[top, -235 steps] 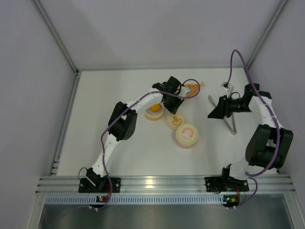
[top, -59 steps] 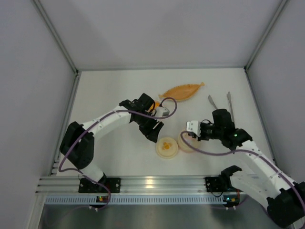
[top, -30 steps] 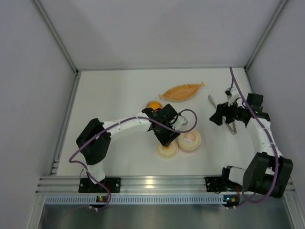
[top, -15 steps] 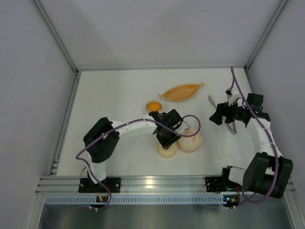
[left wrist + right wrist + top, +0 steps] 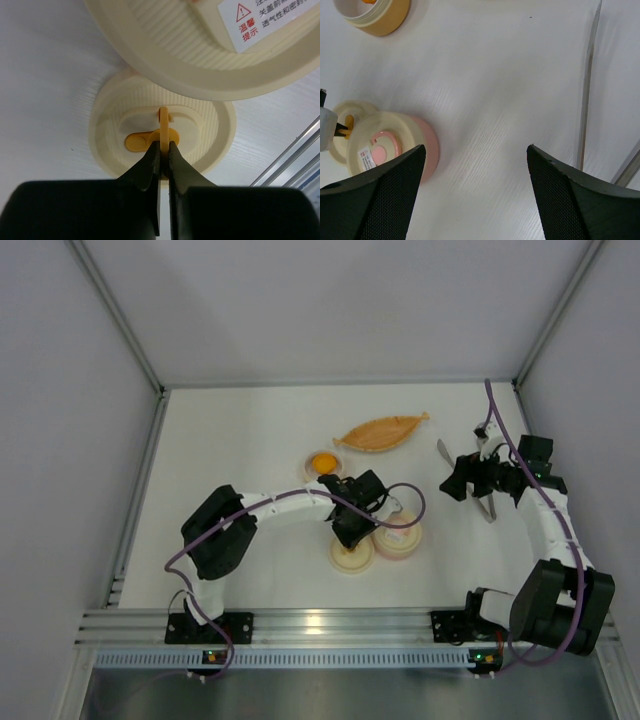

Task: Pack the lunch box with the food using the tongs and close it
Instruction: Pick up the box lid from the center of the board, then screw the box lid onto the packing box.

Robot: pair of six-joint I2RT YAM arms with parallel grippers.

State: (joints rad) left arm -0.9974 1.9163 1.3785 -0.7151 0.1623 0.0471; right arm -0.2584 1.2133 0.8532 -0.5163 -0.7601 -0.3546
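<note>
The lunch box lies in separate round tiers. My left gripper (image 5: 163, 147) is shut on a thin yellow tab (image 5: 163, 120) that stands up from the cream lid (image 5: 210, 135), seen from above as the cream lid (image 5: 352, 554) under the left gripper (image 5: 350, 529). A pink tier (image 5: 398, 538) touches its right side. The food, a yellow-orange lump (image 5: 322, 460), sits in an orange tier. The tongs (image 5: 441, 449) lie at the right, mostly hidden under my right gripper (image 5: 460, 481). That right gripper (image 5: 476, 146) is open over bare table.
A long orange leaf-shaped dish (image 5: 384, 430) lies at the back centre. The right wrist view holds the pink tier (image 5: 390, 147), the orange tier (image 5: 375, 20) at top left, and the metal tongs at the right. Walls stand on three sides.
My left gripper has slid slightly nearer over the cream lid and its jaws have come together on the yellow tab. The right arm has stayed in place.
</note>
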